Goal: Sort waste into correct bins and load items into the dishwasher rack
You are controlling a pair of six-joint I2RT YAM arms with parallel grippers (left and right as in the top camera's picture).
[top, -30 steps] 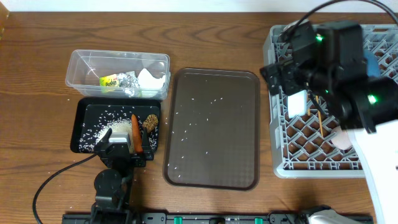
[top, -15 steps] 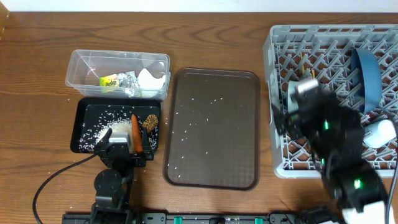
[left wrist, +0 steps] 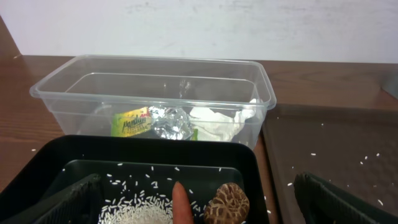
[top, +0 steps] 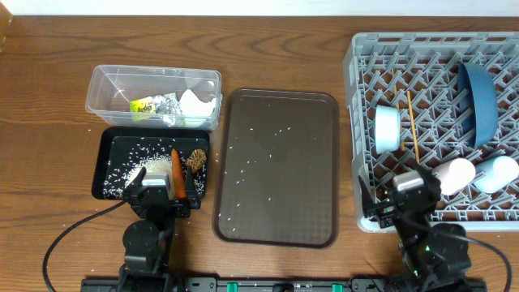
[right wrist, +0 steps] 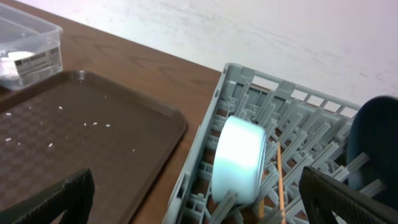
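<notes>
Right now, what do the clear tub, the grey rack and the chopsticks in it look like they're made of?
Clear tub: probably thin glossy plastic; see-through walls with bright highlights. Grey rack: moulded matte plastic, judging by its uniform lattice and pegs. Chopsticks: likely wood or bamboo; thin, pale brown, no shine, though too small to be sure.

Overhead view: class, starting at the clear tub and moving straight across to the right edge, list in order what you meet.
clear tub → brown tray → rack → white bowl → chopsticks → blue dish
</notes>
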